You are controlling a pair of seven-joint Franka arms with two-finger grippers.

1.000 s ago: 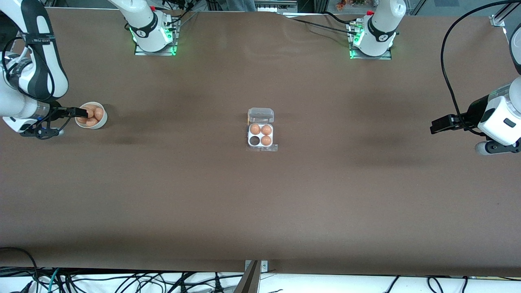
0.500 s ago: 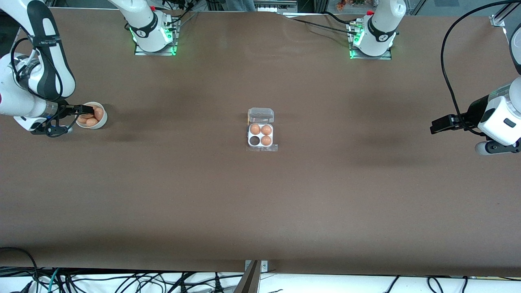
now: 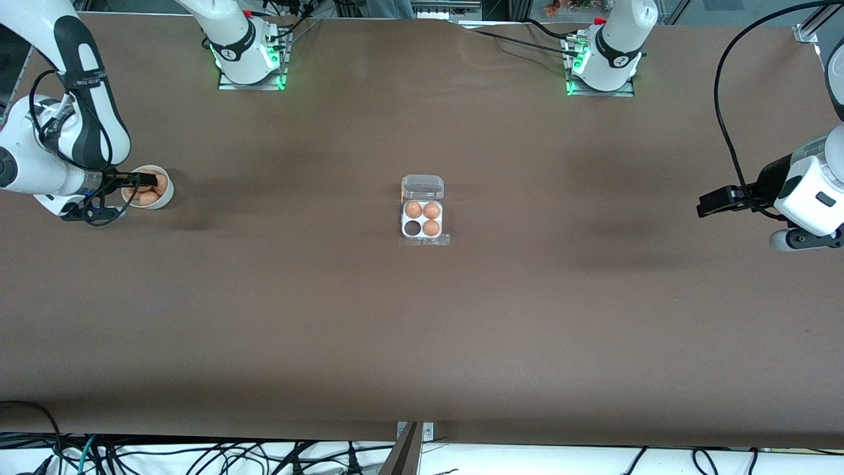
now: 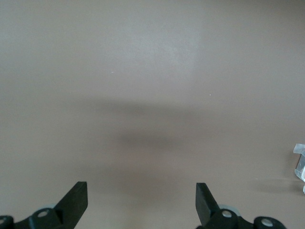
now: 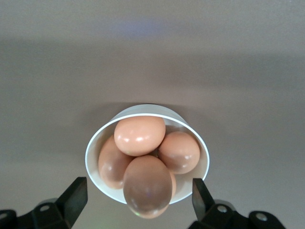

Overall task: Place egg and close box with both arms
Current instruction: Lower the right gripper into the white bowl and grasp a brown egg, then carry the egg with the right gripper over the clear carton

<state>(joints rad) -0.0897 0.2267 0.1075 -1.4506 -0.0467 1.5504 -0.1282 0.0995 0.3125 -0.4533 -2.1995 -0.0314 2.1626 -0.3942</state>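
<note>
The box (image 3: 422, 211) sits mid-table, lid up, three eggs in its cells. At the right arm's end, the right gripper (image 5: 136, 196) hangs spread wide, empty, over the bowl (image 3: 162, 196) of eggs (image 5: 139, 135). The left gripper (image 4: 142, 198) waits, parted, empty, at the left arm's end.

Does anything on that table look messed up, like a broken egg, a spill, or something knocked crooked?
Nothing stands out. The box sits square with its lid open, three whole eggs in it and one cell empty. The bowl stands upright with unbroken eggs piled inside, under the open right gripper. The open left gripper waits over bare table.
</note>
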